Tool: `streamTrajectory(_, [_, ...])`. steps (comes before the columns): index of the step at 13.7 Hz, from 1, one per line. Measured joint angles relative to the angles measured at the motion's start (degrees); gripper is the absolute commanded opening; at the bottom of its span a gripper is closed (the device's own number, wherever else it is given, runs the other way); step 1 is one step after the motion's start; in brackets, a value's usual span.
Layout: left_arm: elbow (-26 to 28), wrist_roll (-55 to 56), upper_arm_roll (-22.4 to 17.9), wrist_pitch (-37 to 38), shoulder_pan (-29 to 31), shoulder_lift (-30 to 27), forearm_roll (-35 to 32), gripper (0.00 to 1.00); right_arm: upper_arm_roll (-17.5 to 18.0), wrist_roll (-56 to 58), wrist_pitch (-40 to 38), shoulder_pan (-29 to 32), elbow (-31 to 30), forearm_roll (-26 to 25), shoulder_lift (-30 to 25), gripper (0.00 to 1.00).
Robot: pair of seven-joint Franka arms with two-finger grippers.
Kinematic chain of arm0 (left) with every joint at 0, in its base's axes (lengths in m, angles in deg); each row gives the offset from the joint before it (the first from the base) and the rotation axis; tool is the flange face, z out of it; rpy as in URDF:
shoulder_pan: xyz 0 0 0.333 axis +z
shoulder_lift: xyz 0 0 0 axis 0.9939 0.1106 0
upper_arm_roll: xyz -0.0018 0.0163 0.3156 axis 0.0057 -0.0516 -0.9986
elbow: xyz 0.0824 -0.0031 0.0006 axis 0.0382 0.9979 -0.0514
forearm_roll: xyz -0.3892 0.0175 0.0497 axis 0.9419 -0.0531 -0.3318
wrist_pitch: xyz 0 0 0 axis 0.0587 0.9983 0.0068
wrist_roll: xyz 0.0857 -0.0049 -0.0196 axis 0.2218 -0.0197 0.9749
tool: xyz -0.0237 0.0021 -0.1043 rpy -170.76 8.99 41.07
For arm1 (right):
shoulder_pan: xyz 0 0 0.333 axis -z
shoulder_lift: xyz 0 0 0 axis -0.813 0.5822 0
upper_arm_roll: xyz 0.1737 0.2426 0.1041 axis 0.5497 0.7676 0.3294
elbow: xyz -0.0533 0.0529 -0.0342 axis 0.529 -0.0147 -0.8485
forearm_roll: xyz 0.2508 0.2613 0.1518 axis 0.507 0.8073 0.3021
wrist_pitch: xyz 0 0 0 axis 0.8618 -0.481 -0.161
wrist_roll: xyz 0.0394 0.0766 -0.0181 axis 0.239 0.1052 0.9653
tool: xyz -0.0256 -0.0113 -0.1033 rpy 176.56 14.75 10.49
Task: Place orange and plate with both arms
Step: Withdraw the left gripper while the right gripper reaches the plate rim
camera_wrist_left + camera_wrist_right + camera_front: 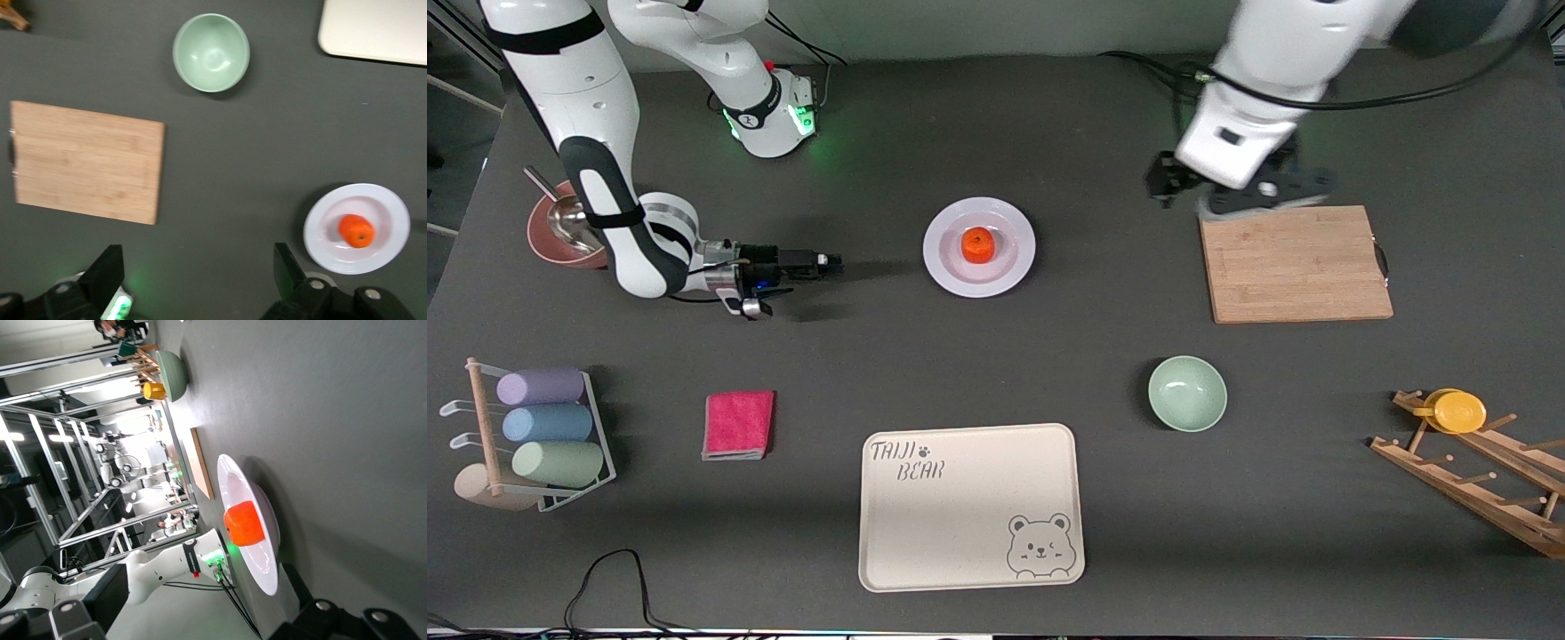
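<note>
The orange point(978, 244) sits in the middle of the white plate point(947, 267), which lies on the dark table between the two arms. My right gripper point(832, 263) is low over the table beside the plate, toward the right arm's end, open and pointing at it. Its wrist view shows the plate point(267, 577) edge-on with the orange point(243, 524) on it, past the open right gripper point(200, 597). My left gripper point(1227, 197) hangs open over the table by the cutting board's edge. In its wrist view the left gripper point(197, 273) holds nothing, with plate point(393, 207) and orange point(356, 231) off to one side.
A wooden cutting board point(1294, 264) lies toward the left arm's end. Nearer the front camera are a pale-green bowl point(1187, 393), a beige bear tray point(971, 505), a pink cloth point(738, 424), a rack of rolled cups point(543, 436) and a wooden rack with a yellow cup point(1458, 411). A red bowl point(551, 240) sits by the right arm.
</note>
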State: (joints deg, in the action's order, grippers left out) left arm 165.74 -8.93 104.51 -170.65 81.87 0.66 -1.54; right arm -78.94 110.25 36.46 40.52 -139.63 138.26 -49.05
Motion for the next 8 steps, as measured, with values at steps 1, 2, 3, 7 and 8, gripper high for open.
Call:
streamTrajectory(1, [-0.1, -3.3, -2.0, 0.7, 1.2, -0.1, 0.0, 1.00, 0.0, 1.7, 0.1, -1.6, -1.5, 2.3, 0.0, 1.00])
streamTrajectory(2, [-0.2, -6.3, -4.4, 0.9, 1.8, -0.1, 0.1, 1.00, 0.1, 3.3, 0.3, -3.1, -2.8, 4.4, 0.0, 1.00])
streamTrajectory(3, [-0.4, -9.1, -6.9, 0.9, 2.1, -0.2, 0.1, 1.00, 0.1, 4.7, 0.5, -4.6, -3.9, 6.2, 0.1, 1.00])
streamTrajectory(7, [-1.1, -21.3, -16.4, 0.9, 2.3, -0.2, 0.3, 1.00, 0.1, 9.1, 1.3, -8.1, -5.8, 11.6, 1.1, 1.00])
streamTrajectory(8, [-1.1, -24.0, -18.4, 0.9, 2.2, -0.2, 0.3, 1.00, 0.1, 10.2, 1.3, -9.2, -6.2, 13.6, 1.5, 1.00])
